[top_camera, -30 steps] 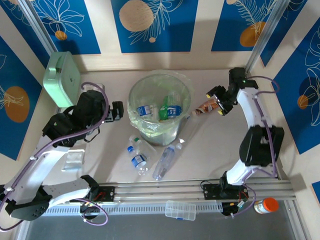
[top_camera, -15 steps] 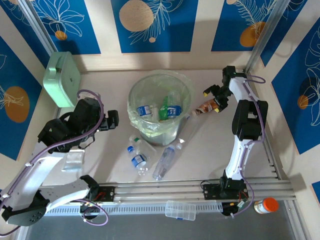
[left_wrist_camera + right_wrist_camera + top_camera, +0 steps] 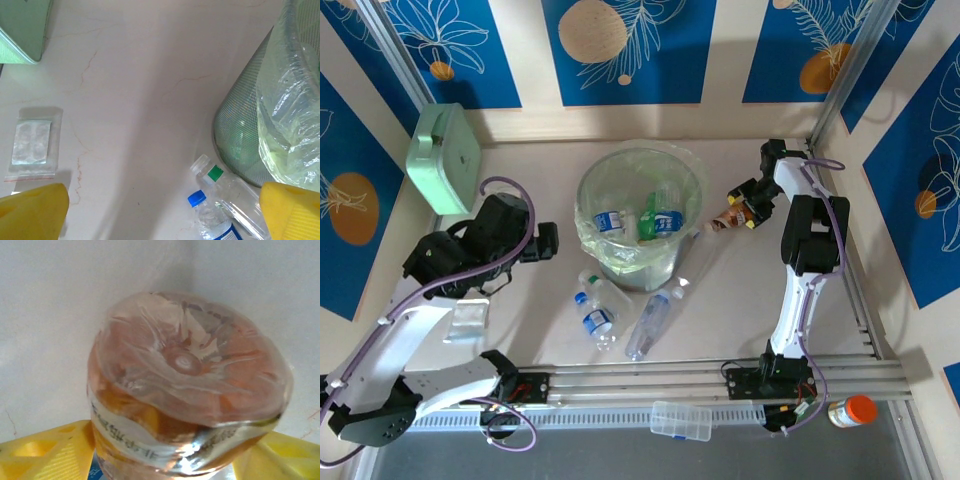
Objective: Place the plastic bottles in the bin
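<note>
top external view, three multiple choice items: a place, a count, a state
1. Where is the orange-labelled bottle relative to the bin? A left of it B inside it C right of it
2. How many bottles lie on the table just in front of the bin? A one B three C six
3. The left gripper is: A open, empty B shut on a bottle C shut on the bag
Key: C, it lies at the right gripper; B, three lie there; A, its fingers stand wide apart, nothing between.

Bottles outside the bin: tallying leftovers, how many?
4. Green-labelled bottle, blue-labelled bottle, long clear bottle before the bin; orange bottle at the right hand. Others may hide.
</note>
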